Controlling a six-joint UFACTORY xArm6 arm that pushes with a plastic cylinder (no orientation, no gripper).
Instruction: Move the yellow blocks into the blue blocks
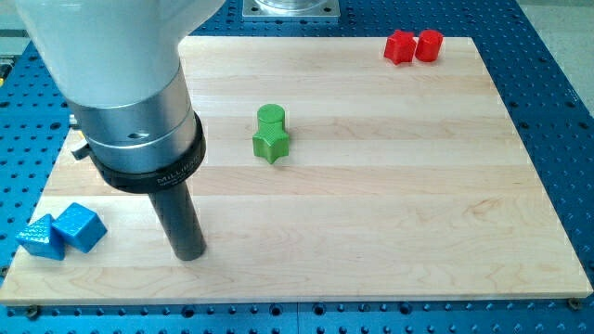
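Two blue blocks sit touching at the view's bottom left of the wooden board: a blue cube [79,227] and a blue triangular block [41,237] to its left. No yellow block shows in the view; the arm's wide body covers the upper left of the board. My tip [190,253] rests on the board to the right of the blue cube, about a block's width or more away from it.
A green cylinder [271,117] touches a green star-shaped block [271,144] near the board's middle. Two red blocks [400,46] [429,44] sit side by side at the view's top right. The board's edges border a blue perforated table [557,111].
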